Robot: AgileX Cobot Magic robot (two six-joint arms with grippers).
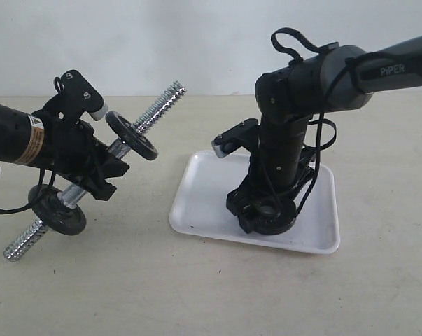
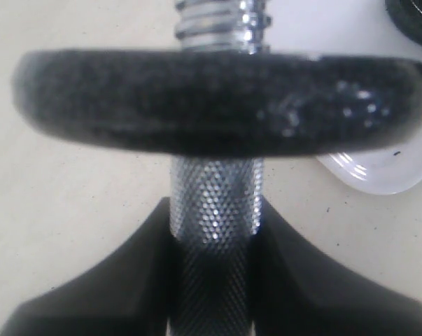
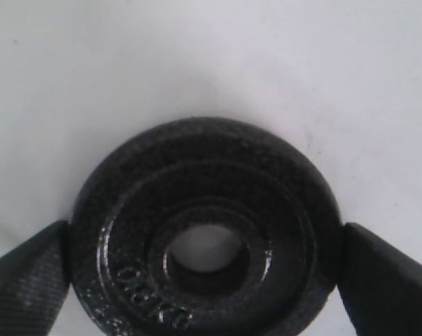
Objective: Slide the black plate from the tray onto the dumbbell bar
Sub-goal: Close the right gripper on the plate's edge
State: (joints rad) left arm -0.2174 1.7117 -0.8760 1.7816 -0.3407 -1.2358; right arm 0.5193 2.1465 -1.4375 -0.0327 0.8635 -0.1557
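Observation:
The black plate (image 3: 204,175) lies flat on the white tray (image 1: 197,203), its centre hole facing up. My right gripper (image 3: 205,238) reaches straight down over it (image 1: 268,212), one finger pressed against each side of its rim. My left gripper (image 1: 102,175) is shut on the knurled middle of the dumbbell bar (image 2: 214,210). It holds the bar tilted above the table, the free threaded end (image 1: 165,98) pointing up toward the tray side. Two black discs sit on the bar, one beyond the gripper (image 1: 131,135) and one below it (image 1: 59,208).
The tray's rounded corner (image 2: 378,171) shows behind the upper disc (image 2: 217,105) in the left wrist view. The bar's lower threaded end (image 1: 18,248) hangs near the beige table (image 1: 127,294). A white wall stands behind.

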